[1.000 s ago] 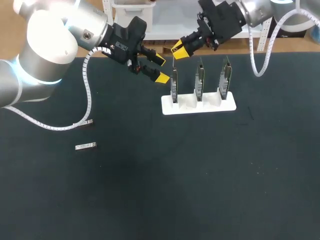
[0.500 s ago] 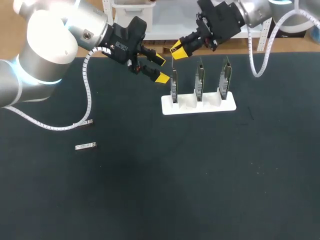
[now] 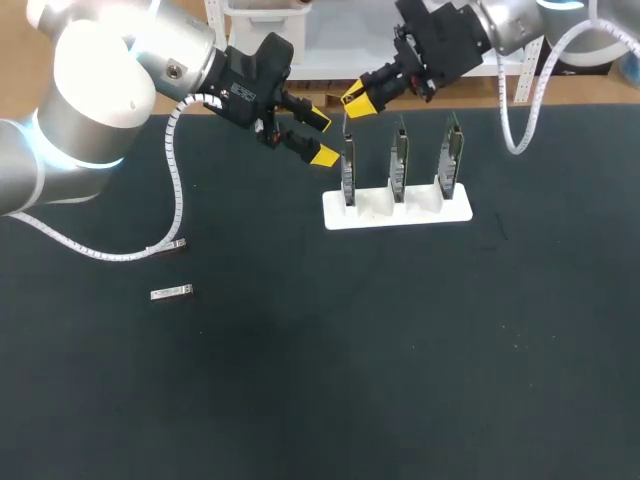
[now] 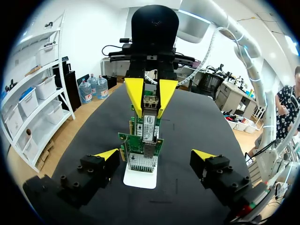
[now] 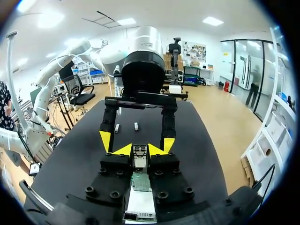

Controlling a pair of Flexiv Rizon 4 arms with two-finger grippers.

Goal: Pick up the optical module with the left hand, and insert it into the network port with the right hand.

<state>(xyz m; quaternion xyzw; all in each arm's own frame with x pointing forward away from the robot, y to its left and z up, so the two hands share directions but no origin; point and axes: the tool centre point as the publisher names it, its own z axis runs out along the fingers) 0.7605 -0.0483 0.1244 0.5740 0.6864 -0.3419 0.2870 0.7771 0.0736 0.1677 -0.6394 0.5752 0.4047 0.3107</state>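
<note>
At far left on the dark bench (image 3: 300,380), a spare module (image 3: 171,292), flat, well apart from the holder. Near it, a second small piece (image 3: 177,243) by the end of the left arm's white cable (image 3: 178,190); too small to identify. From the right wrist, both visible far ahead as two small pieces side by side.

Toward the middle, left end effector (image 3: 310,137), fingers (image 3: 323,155) wide apart, gripping nothing, just beside the leftmost card (image 3: 348,172). From the left wrist, that card straight ahead between the spread yellow tips, touched by neither.

Next, right end effector (image 3: 358,100), reaching in from the right, directly above the same card and clamped on the module (image 4: 149,101), one yellow fingertip on each side. Module upright, lower end at the card's top edge, by the metal port (image 4: 149,127). Seated in the port or not: impossible to tell.

Below, white holder (image 3: 400,214) on the bench, three slots, all filled. One green card upright in each: leftmost, middle card (image 3: 399,160), rightmost card (image 3: 449,158), in a row and apart from one another.
</note>
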